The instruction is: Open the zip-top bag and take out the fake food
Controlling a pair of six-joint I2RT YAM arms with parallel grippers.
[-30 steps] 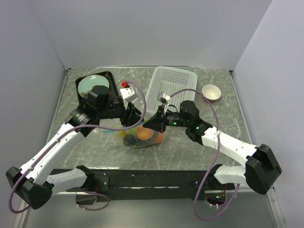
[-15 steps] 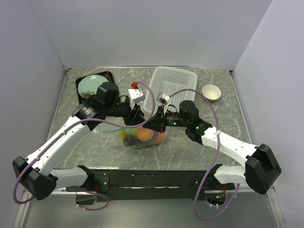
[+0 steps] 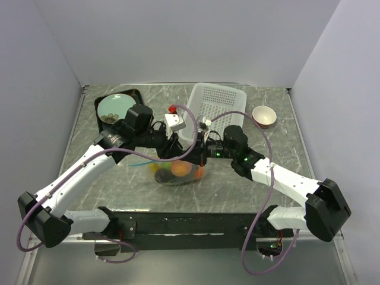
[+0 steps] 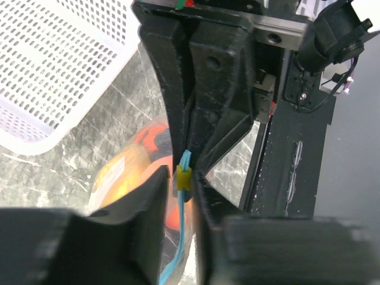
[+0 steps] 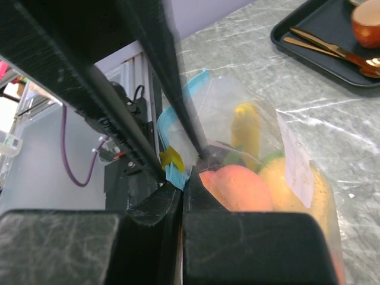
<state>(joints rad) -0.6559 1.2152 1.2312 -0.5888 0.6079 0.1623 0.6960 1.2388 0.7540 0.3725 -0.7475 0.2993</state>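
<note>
Right tool (image 5: 183, 189) is pressed together on the blue zipper strip (image 5: 196, 83) of the zip-top bag (image 3: 178, 173), its tips right beside the small yellow slider (image 4: 183, 177). Left tool (image 4: 181, 190) faces it from the 9 o'clock side in the overhead view. Its jaws are narrowly apart with the same strip running between them, and I cannot tell whether they already pinch it.

Trouble looks likeliest at that shared spot. Both tools work one short stretch of strip, nearly tip to tip, so a small misjudged move could knock one against the other. If the left tool closes on both lips of the strip rather than on one lip or the slider, pulling would probably drag the bag across the tabletop (image 3: 225, 190) instead of opening it. The plastic looks thin and slick, so either hold could slip. A hard tug might tip the loaded bag and spill its contents.

From the tools, the bag lies toward 6 o'clock, with its strip edge raised to their tips and its belly seemingly resting on the tabletop. The fake food (image 5: 234, 187) sits inside, a banana (image 5: 243, 130) among it. Farther out, a white basket (image 3: 214, 98) stands at 12 o'clock, a black tray (image 3: 138, 101) at 10 o'clock and a small bowl (image 3: 263, 116) at 2 o'clock.
</note>
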